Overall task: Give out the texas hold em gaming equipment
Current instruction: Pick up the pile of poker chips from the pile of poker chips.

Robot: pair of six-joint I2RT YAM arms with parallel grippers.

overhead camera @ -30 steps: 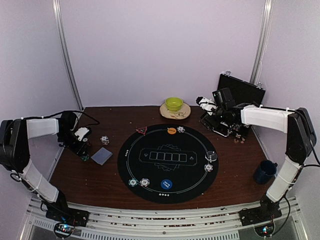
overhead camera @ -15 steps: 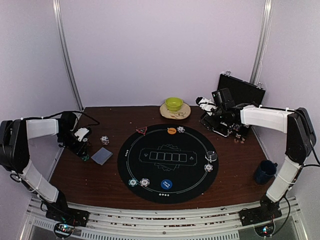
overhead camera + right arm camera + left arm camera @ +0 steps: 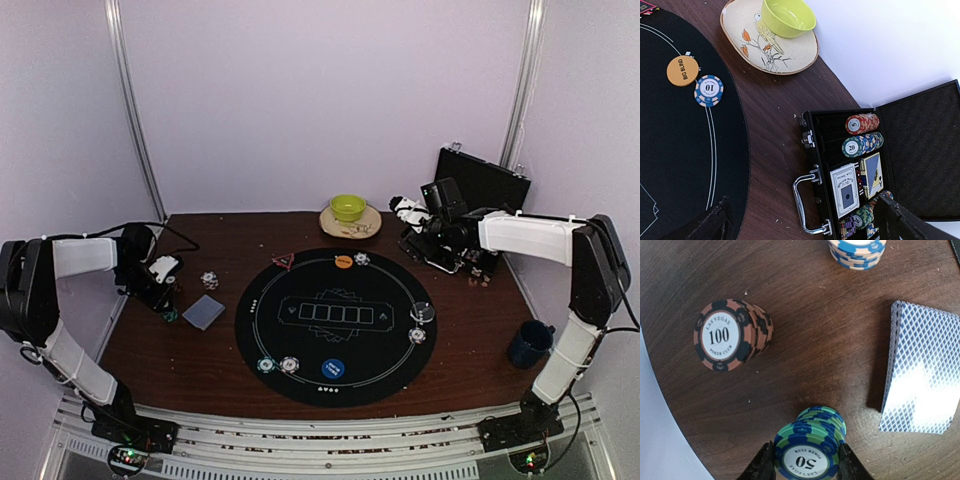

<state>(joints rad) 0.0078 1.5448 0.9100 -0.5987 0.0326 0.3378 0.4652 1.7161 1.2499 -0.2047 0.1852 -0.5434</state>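
**Gripping a green chip stack at the worktop's left edge**

Left claw point(image 3: 806, 465) is clamped on the stack of green chips point(image 3: 810, 450) marked 50. The stack stands on the wood beside the card deck point(image 3: 920, 370), with a brown stack marked 100 point(image 3: 730, 335) just beyond.

This looks like a pick-up for dealing chips to a seat on the round black mat point(image 3: 300, 345). The next move calls for a straight, level lift so that no chip slides out, then a carry rightward onto the mat.

What is in the blue mug point(image 3: 528, 345) by the right edge cannot be told. The green bowl point(image 3: 787, 17) on its plate point(image 3: 745, 45) at the far edge looks empty.

Right claw point(image 3: 802, 222), spread wide and holding nothing, hangs over the open case point(image 3: 809, 150) in the far right corner. The case holds a red stack point(image 3: 862, 123), a green stack marked 20 point(image 3: 860, 145) and card packs point(image 3: 845, 192).
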